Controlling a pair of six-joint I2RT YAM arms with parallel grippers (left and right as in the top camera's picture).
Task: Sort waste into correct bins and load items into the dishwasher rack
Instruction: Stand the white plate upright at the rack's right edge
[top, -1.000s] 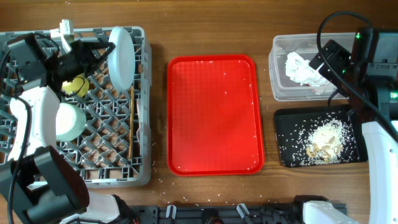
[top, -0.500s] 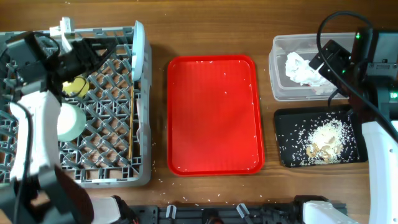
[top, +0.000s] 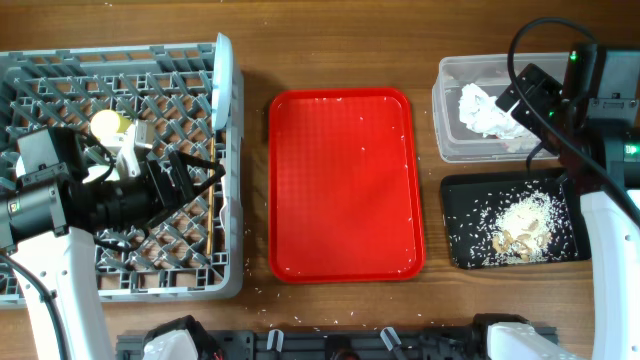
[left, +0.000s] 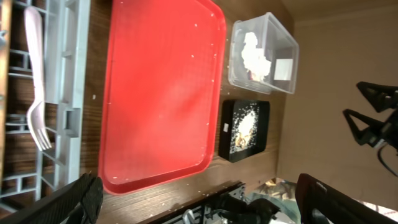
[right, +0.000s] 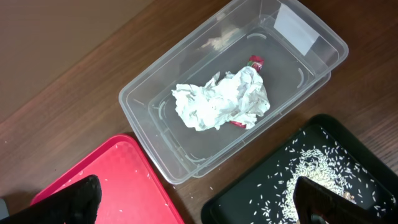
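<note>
The grey dishwasher rack (top: 120, 285) fills the left end of the table, and the left gripper (left: 210, 198) hangs over its right half, fingers spread wide with nothing between them. Beside the rack, the red tray (top: 345, 190) carries only scattered crumbs. On the right, the clear tub (top: 448, 135) holds the crumpled napkin (right: 221, 99) and the black tray (top: 465, 215) holds the food scraps (top: 520, 230). The right gripper (right: 196, 199) hovers above both, likewise spread and empty. The blue plate (top: 222, 85) stands on edge against the rack's right wall, and the fork (left: 34, 68), yellow cup (top: 108, 123) and chopsticks (top: 210, 225) lie inside. To me the sorting looks nearly finished. Next, the left arm wants drawing back toward the front edge, already clear of the lattice and the plate's rim. There is open room over the tray.
</note>
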